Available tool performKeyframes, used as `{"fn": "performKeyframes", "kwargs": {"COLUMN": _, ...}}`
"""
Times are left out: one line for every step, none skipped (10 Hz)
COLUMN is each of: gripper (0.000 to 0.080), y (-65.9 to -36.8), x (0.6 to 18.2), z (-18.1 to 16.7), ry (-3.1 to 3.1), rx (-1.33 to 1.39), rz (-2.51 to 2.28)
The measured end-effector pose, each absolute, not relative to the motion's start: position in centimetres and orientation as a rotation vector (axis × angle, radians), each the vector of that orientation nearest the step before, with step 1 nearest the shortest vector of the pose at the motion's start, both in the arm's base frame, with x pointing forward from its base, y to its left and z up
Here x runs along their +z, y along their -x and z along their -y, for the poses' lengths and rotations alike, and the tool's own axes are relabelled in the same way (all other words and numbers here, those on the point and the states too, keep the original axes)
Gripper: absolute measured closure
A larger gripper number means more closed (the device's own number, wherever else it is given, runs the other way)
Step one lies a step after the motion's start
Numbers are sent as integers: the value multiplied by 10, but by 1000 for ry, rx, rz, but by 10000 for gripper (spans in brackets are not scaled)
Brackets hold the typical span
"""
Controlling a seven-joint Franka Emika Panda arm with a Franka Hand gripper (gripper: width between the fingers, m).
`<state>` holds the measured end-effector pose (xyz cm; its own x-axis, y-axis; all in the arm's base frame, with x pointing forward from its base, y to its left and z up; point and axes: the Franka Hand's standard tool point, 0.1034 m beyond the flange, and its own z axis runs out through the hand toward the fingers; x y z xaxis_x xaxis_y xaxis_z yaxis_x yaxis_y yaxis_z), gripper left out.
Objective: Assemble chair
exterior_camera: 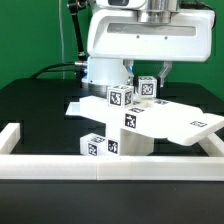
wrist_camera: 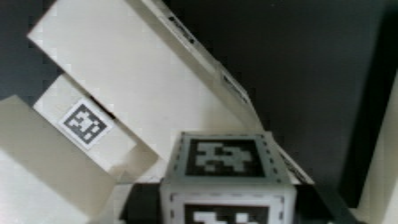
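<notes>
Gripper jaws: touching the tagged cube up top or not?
Touching. In the exterior view the gripper hangs right at the tagged cube, but the contact line is too small to see. The wrist view shows the cube between the jaws.

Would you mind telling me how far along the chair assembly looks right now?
Partly done: several tagged white parts form a stacked structure mid-table. In hand: the gripper appears closed on a tagged cube above it. Left: seating that cube; another tagged block lies low beside the stack.
</notes>
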<state>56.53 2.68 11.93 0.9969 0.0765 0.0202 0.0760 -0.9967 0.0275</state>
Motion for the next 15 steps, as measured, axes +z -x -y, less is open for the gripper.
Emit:
{"fn": "performKeyframes", "kwargs": {"gripper": 509, "y": -565, "x": 119, "z": -27, "ry": -3112, "rx": 33, "rz": -119}}
{"fn": "performKeyframes", "kwargs": {"gripper": 509, "y": -565, "x": 119, "z": -27, "ry": -3112, "rx": 33, "rz": -119}}
{"fn": "performKeyframes", "kwargs": {"gripper": 509, "y": -565, "x": 119, "z": -27, "ry": -3112, "rx": 33, "rz": -118}}
{"fn": "performKeyframes", "kwargs": {"gripper": 509, "y": -565, "x": 119, "z": -27, "ry": -3112, "rx": 33, "rz": -118}}
{"fn": "performKeyframes", "kwargs": {"gripper": 509, "y": -565, "x": 119, "z": -27, "ry": -3112, "rx": 33, "rz": -118}}
{"fn": "performKeyframes", "kwargs": {"gripper": 509, "y": -565, "x": 119, "z": -27, "ry": -3112, "rx": 33, "rz": -118}}
{"fn": "performKeyframes", "kwargs": {"gripper": 509, "y": -565, "x": 119, "z": -27, "ry": -3112, "rx": 33, "rz": -118}}
{"fn": "performKeyframes", "kwargs": {"gripper": 509, "y": -565, "x": 119, "z": -27, "ry": -3112, "rx": 33, "rz": -118}}
{"fn": "performKeyframes", "kwargs": {"gripper": 509, "y": -565, "x": 119, "z": -27, "ry": -3112, "rx": 33, "rz": -118}}
{"fn": "performKeyframes", "kwargs": {"gripper": 509, "y": -565, "x": 119, "z": -27, "ry": -3112, "rx": 33, "rz": -118}}
{"fn": "performKeyframes", "kwargs": {"gripper": 509, "y": -565, "x": 119, "z": -27, "ry": -3113, "rx": 33, "rz": -100}}
{"fn": "performKeyframes", "kwargs": {"gripper": 509, "y": -565, "x": 119, "z": -27, "ry": -3115, "rx": 34, "rz": -60}}
{"fn": "performKeyframes", "kwargs": {"gripper": 509, "y": -565, "x": 119, "z": -27, "ry": -3114, "rx": 34, "rz": -64}}
{"fn": "performKeyframes", "kwargs": {"gripper": 509, "y": -565, "x": 119, "z": -27, "ry": -3118, "rx": 35, "rz": -4}}
{"fn": "performKeyframes", "kwargs": {"gripper": 509, "y": -565, "x": 119, "z": -27, "ry": -3115, "rx": 37, "rz": 157}}
